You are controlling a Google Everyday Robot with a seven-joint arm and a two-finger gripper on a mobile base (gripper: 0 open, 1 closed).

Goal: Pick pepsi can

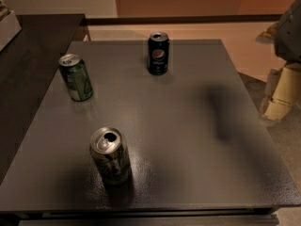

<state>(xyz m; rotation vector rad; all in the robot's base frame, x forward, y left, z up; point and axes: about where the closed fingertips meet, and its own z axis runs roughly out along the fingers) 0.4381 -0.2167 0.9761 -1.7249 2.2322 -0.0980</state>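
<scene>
The pepsi can (158, 53) is dark navy-black with a round red, white and blue logo and a silver top. It stands upright near the far edge of the dark grey table (188, 126), a little right of the middle. My gripper (278, 100) shows as pale cream parts at the right edge of the view, beyond the table's right side. It is well to the right of the pepsi can and nearer to me, and touches nothing.
A green can (76, 77) stands at the table's left. A green patterned can (111, 156) with an opened top stands near the front. A darker surface (28, 65) adjoins on the left, with a pale box (7, 27) on it.
</scene>
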